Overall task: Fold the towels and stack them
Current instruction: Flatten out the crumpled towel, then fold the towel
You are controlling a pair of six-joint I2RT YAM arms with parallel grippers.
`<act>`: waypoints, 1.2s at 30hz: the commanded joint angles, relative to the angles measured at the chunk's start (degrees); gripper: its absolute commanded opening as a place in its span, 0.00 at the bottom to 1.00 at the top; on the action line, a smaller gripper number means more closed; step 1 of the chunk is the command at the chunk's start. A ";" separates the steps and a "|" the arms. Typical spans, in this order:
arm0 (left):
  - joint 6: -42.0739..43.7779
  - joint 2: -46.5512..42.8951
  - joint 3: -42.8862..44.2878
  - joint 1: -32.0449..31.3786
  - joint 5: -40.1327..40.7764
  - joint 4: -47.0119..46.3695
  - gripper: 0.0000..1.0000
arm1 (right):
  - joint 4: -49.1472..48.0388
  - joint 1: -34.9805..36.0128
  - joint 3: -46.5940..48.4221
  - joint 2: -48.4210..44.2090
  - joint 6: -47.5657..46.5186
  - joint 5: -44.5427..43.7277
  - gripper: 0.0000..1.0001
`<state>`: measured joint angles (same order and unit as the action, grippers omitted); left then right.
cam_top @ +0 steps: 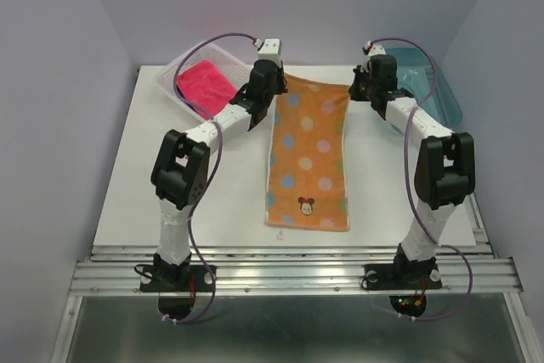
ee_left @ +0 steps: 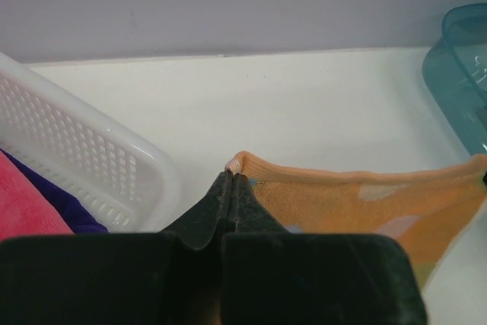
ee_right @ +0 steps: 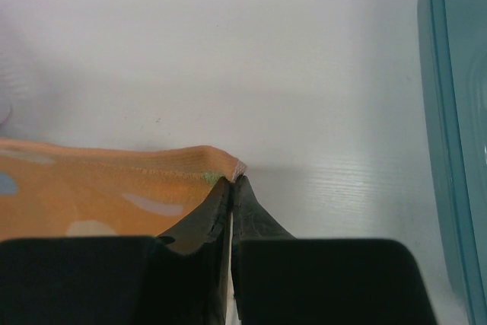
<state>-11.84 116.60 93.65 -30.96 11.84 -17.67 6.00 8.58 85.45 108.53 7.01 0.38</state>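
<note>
Top view: holds the orange spotted towel point(cam_top: 308, 155) by its two far corners, left gripper point(cam_top: 276, 93) at the left corner, right gripper point(cam_top: 358, 88) at the right. Shows the towel stretched lengthwise down the middle of the white table point(cam_top: 170, 193), unfolded, cartoon print point(cam_top: 306, 206) at the near end toward the arm bases. Shows a pink-red towel point(cam_top: 205, 82) lying in a white mesh basket point(cam_top: 180, 64) at the far left of the table, just beside the left arm, and a teal bin point(cam_top: 439, 95) at the far right, behind the right arm. Left wrist view: pinches the pale hem corner of the orange spotted towel point(ee_left: 342, 203) with the left gripper point(ee_left: 233, 175), jaws closed tight on the cloth, top edge running off to the right, sagging a little. Shows the white mesh basket point(ee_left: 99, 157) just to the left, pink-red towel point(ee_left: 27, 207) inside it with a dark purple towel point(ee_left: 57, 205) at its edge, and the teal bin point(ee_left: 464, 74) at far right. Right wrist view: clamps the other corner of the orange spotted towel point(ee_right: 99, 188) in the right gripper point(ee_right: 231, 182), jaws pressed together on the hem, cloth spreading to the left, a faint shadow under its edge on the white table point(ee_right: 228, 58). Shows the teal bin point(ee_right: 456, 112) along the right side.
</note>
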 commanded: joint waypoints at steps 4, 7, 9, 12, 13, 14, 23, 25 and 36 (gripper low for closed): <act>-2.04 -10.40 -11.19 0.81 -1.89 -6.31 0.00 | -0.99 -1.02 -6.25 -11.30 0.98 7.61 0.01; -3.63 -14.97 -17.94 0.20 -3.04 -8.33 0.00 | -0.73 -0.93 -12.40 -16.13 2.74 8.14 0.01; -4.16 -17.44 -21.30 -0.41 -2.70 -9.31 0.00 | -0.46 -0.93 -15.21 -18.34 3.63 8.93 0.01; -6.00 -22.01 -29.02 -1.47 -2.17 -10.80 0.00 | -0.02 -0.84 -20.92 -22.04 5.99 11.39 0.01; -6.79 -23.94 -30.44 -1.73 -2.08 -11.50 0.00 | -0.02 -0.67 -23.46 -22.92 6.70 13.31 0.01; -7.06 -24.83 -31.84 -2.00 -1.91 -11.77 0.00 | -0.20 -0.58 -24.97 -25.10 7.23 14.02 0.01; -11.10 -37.66 -48.55 -6.74 0.99 -15.28 0.00 | 3.66 1.61 -34.12 -36.89 10.22 13.59 0.01; -12.33 -40.12 -52.06 -8.23 1.52 -15.72 0.00 | 4.37 1.88 -36.31 -39.69 11.36 14.38 0.01; -17.34 -48.74 -62.71 -11.75 5.48 -15.81 0.00 | 6.57 3.11 -45.98 -49.55 14.09 19.04 0.01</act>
<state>-27.20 71.44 32.73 -42.06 13.78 -30.61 12.29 11.38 41.47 62.39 19.99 17.87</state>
